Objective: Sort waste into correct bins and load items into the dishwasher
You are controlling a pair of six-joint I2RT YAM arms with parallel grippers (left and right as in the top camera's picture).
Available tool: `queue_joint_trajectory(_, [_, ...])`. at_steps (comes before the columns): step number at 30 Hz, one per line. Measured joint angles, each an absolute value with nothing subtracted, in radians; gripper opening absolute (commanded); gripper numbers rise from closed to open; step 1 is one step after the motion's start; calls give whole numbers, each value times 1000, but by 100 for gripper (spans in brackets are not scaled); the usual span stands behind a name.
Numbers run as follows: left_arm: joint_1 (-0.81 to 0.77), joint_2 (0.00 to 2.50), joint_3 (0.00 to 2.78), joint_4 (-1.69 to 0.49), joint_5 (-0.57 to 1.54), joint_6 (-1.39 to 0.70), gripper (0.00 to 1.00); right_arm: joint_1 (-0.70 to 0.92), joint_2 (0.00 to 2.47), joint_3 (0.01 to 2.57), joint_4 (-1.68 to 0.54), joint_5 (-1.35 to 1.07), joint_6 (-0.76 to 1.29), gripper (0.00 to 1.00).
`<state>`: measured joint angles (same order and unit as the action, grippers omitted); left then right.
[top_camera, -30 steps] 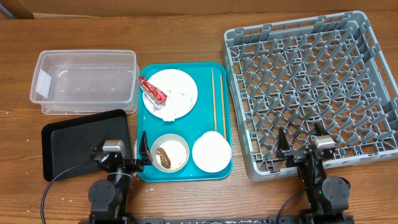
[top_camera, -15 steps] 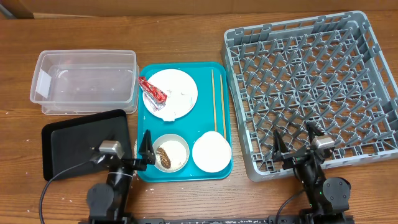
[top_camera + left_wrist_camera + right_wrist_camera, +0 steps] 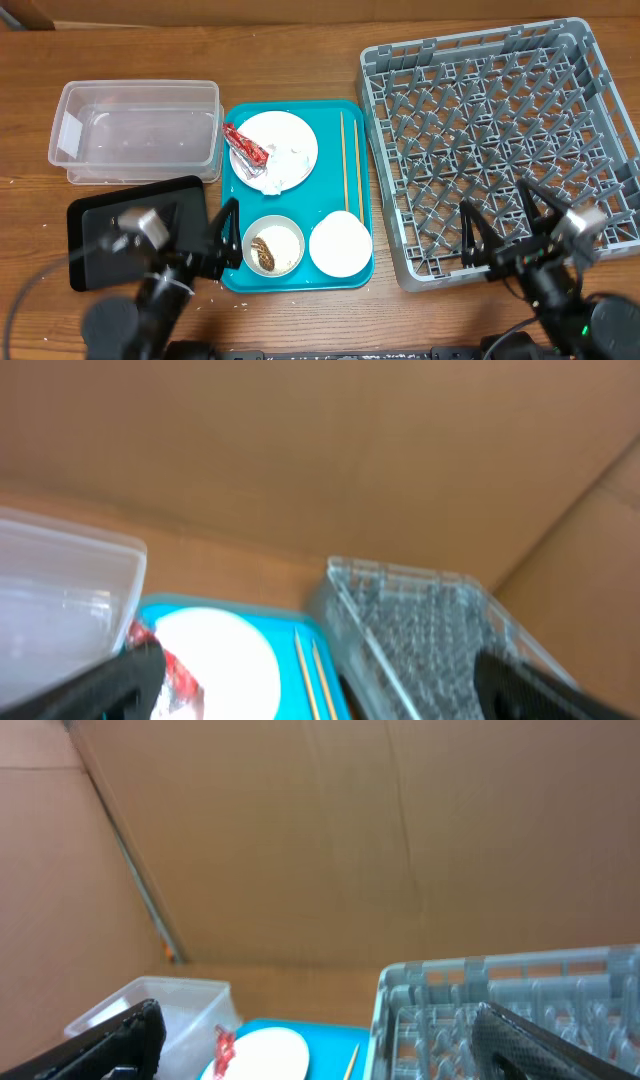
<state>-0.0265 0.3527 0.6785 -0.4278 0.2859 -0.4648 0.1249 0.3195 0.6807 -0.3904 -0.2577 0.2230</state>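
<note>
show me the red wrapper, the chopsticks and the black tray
red wrapper (image 3: 246,148): overhead view, middle of its crinkled body
chopsticks (image 3: 342,165): overhead view, about midway along the left stick
black tray (image 3: 92,258): overhead view, bare floor near its left edge

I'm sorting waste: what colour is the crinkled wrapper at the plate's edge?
The wrapper is red; the overhead view shows it best.

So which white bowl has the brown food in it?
The left bowl, next to the black tray, holds brown scraps; the right bowl is plain white.
</note>
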Motion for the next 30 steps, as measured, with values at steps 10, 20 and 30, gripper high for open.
queue_joint_trajectory(10, [-27,947,1187,-767,519,-465,99,125,858,989,-697,-353,235,100])
queue_joint_trajectory(20, [-312,1256,1203,-1042,424,-416,82,124,1035,989,-674,-620,236,100])
queue_joint_trajectory(30, [-593,1591,1203,-891,201,-408,67,124,1037,989,-673,-658,236,100])
